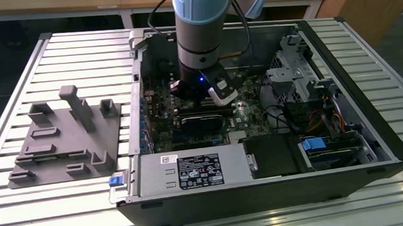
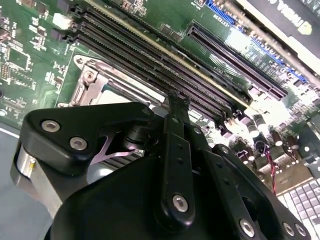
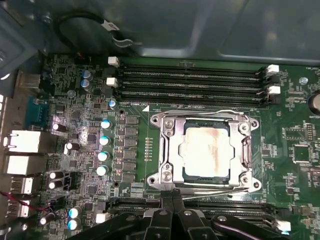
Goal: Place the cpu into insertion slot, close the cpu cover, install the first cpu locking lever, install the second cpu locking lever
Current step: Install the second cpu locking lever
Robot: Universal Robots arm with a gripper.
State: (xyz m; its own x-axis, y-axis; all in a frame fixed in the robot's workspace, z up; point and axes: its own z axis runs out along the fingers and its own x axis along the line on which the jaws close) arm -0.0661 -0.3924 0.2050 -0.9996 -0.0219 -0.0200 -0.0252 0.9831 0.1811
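Item — gripper (image 3: 172, 200), black linkage, sitting at the bottom centre of the first wrist view. Its fingertips are pressing together into one narrow point and are holding nothing.

Item — cpu (image 3: 206, 152), silvery square with a brownish smear on its face, lying at centre right of the same view and already resting in the insertion slot (image 3: 185, 172). The cpu cover (image 3: 170, 145) is lying flat around it, framing the chip through its cut-out. A thin wire lever (image 3: 210, 186) is running along the frame's lower edge, its long axis side to side across the picture, directly above the fingertips and very near them; whether they are touching cannot be told. A second wire (image 3: 200, 113) is lying along the frame's upper edge.

Surroundings — long memory slots (image 3: 192, 80) are running parallel above the socket, with more just below it beside the fingers. A row of capacitors (image 3: 103, 147) is standing to the left.

In the exterior view, the arm (image 1: 199, 35) is reaching straight down into the open computer case (image 1: 261, 192); a grey fixture plate (image 1: 65, 141) is lying at centre left.
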